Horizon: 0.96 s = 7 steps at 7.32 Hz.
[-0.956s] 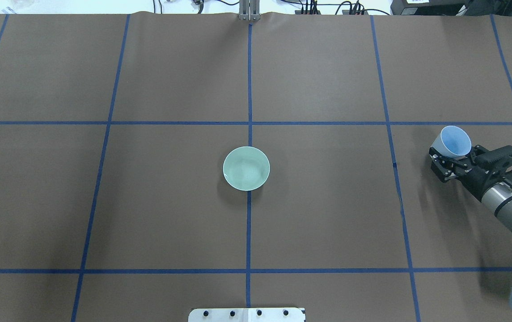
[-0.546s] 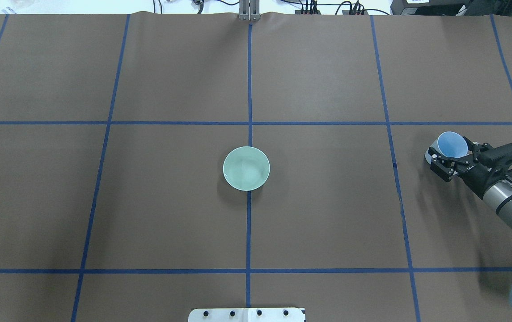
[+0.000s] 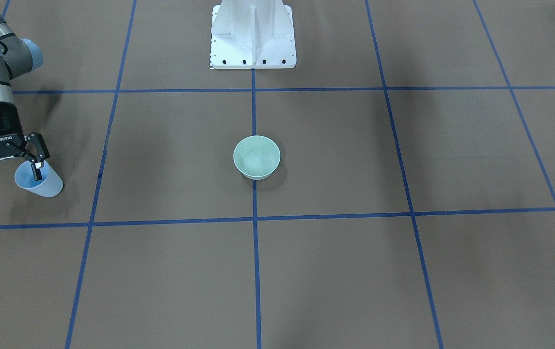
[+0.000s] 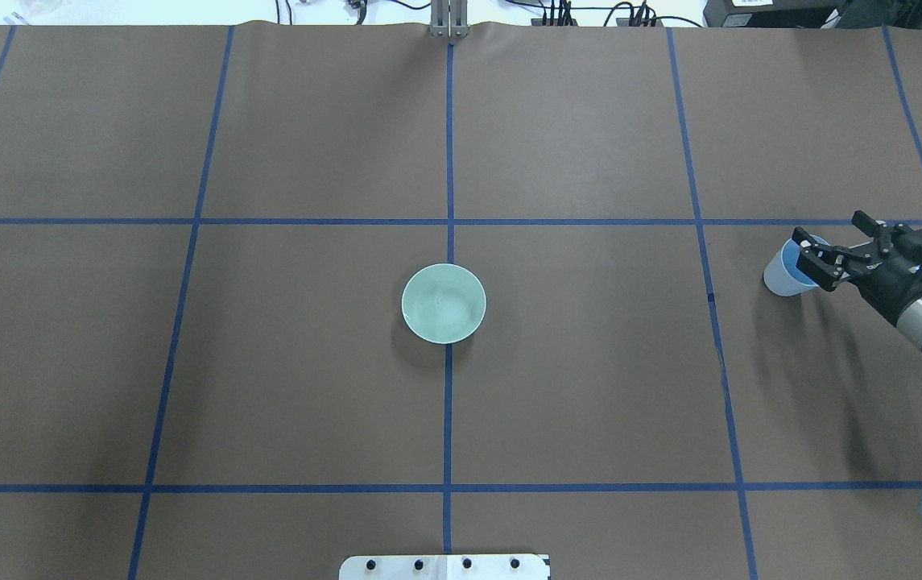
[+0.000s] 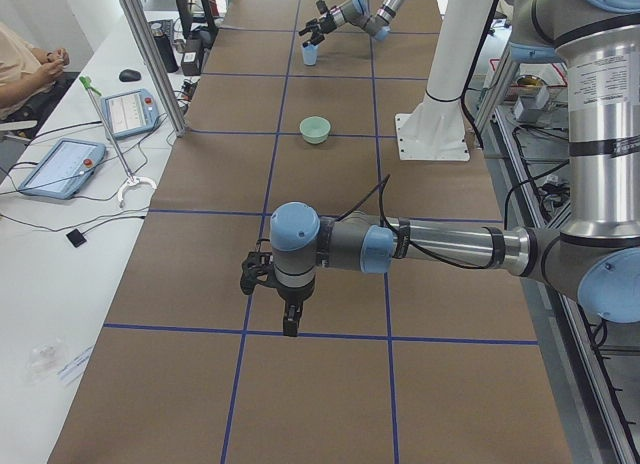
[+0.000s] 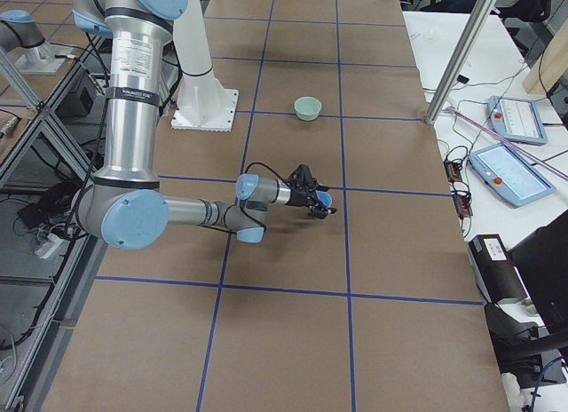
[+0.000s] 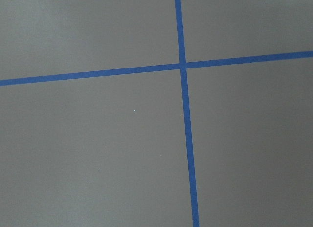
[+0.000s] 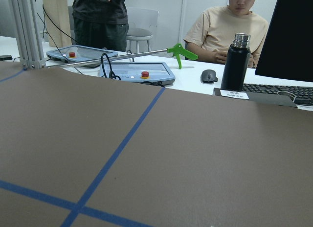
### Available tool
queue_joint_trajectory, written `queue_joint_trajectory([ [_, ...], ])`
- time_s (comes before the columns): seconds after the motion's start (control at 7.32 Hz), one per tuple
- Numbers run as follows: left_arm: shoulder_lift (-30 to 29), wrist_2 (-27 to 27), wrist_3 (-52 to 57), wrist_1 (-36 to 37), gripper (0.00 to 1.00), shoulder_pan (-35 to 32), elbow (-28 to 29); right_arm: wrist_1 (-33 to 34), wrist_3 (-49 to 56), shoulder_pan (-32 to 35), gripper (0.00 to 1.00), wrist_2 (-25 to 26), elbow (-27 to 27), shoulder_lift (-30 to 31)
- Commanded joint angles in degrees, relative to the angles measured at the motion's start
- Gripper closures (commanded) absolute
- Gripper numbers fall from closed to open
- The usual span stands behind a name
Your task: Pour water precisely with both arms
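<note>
Presently the right gripper [image 4: 829, 234] shows fingers wide, one over the rim of the blue cup [image 4: 781, 279] at the right end of the bench [image 4: 589, 387]. Left gripper [image 5: 270, 302]: finger state cannot be told. Whether there is water in the central green bowl [image 4: 405, 304] cannot be told either. Cup likely light, thin-walled; grasp mid-wall.

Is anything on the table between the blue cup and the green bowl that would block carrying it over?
Nothing visible does. Between the blue cup and the green bowl there is only the brown table cover, crossed by one flat blue tape line.
</note>
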<state>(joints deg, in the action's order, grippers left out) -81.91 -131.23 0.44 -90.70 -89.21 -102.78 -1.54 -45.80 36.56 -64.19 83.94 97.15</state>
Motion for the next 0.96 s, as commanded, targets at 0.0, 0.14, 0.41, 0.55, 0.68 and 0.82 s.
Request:
queue_joint_trajectory([
  [0.0,0.0,-0.08,-0.26,0.09,0.0,0.0,-0.75,2.66,-0.08,8.49,0.01,-11.51,1.14,-0.11],
  [0.14,-0.52,-1.13,-0.18,0.0,0.0,0.0,-0.93,7.47,-0.08,14.1,0.01,-20.27,2.19,-0.29],
  [0.41,-1.67,-4.3,-0.09,-2.35,0.0,0.09,-1.97,23.62,0.87,26.14,0.01,-39.53,6.05,-1.69],
  [0.55,-1.76,-4.3,-0.26,-7.94,0.0,0.44,-1.89,27.86,3.06,28.98,0.01,-44.91,5.98,-2.48],
  [0.68,-2.02,-4.39,-0.35,-10.17,0.0,0.79,-1.98,32.43,7.17,32.05,0.01,-49.84,5.98,-2.92],
  [0.82,-3.59,-4.39,-0.61,-10.11,0.0,1.31,-1.98,37.96,11.04,36.52,0.01,-56.85,5.98,-4.06],
])
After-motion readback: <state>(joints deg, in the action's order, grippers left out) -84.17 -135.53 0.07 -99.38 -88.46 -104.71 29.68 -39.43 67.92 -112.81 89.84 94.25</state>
